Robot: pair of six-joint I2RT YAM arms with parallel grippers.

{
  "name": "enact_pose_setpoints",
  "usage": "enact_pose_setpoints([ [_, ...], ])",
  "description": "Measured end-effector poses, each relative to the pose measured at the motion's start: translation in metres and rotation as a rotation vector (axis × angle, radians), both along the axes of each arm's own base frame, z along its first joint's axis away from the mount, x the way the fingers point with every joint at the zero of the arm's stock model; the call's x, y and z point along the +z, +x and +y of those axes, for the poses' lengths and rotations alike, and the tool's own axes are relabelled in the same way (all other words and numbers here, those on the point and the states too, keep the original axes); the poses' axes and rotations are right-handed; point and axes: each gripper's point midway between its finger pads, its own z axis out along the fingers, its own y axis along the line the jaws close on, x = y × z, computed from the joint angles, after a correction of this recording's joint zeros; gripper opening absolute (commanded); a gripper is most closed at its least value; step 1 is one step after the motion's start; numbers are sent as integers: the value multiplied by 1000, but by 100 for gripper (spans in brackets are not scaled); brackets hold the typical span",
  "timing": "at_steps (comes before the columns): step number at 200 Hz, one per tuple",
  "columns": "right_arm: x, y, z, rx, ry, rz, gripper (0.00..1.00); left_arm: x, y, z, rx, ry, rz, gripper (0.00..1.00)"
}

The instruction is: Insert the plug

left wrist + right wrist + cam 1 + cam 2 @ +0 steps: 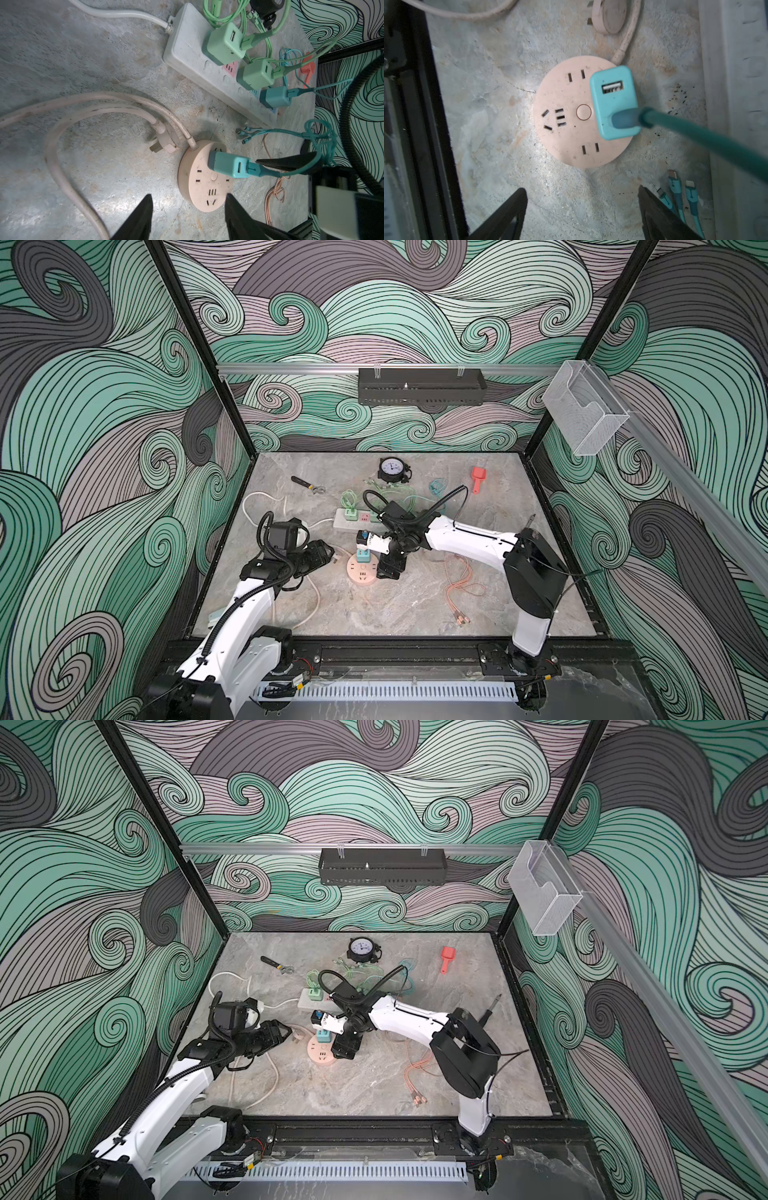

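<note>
The right gripper has its fingers wide apart and holds nothing, above the round pink socket; the left gripper is also apart and empty, beside the same socket. The teal charger sits plugged in near the socket's rim, on the side toward the white power strip. Its long axis stands upright, plug end down in the socket and USB end up, where a teal cable leaves.

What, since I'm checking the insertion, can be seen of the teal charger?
The teal charger is a rounded plastic block, standing upright, seated in the round pink socket hub near its rim. Its top face has two USB ports: one empty, one holding a darker teal cable. Nothing grips it.
</note>
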Motion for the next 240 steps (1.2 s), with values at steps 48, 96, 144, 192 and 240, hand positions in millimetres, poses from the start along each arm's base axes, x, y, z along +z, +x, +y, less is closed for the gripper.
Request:
enact_pose_setpoints([
  [48,44,-33,-6,14,122,88,86,1,2,1,4,1,-7,65],
  [96,73,-86,-26,64,251,238,84,7,6,1,4,-1,-22,66],
  [144,133,-33,-65,-230,507,112,84,10,8,1,8,-2,-31,66],
  [192,123,74,-120,-742,429,-83,78,12,8,1,4,-4,-33,67],
  [240,44,139,-156,-1061,127,-114,77,20,11,0,1,-4,-53,67],
])
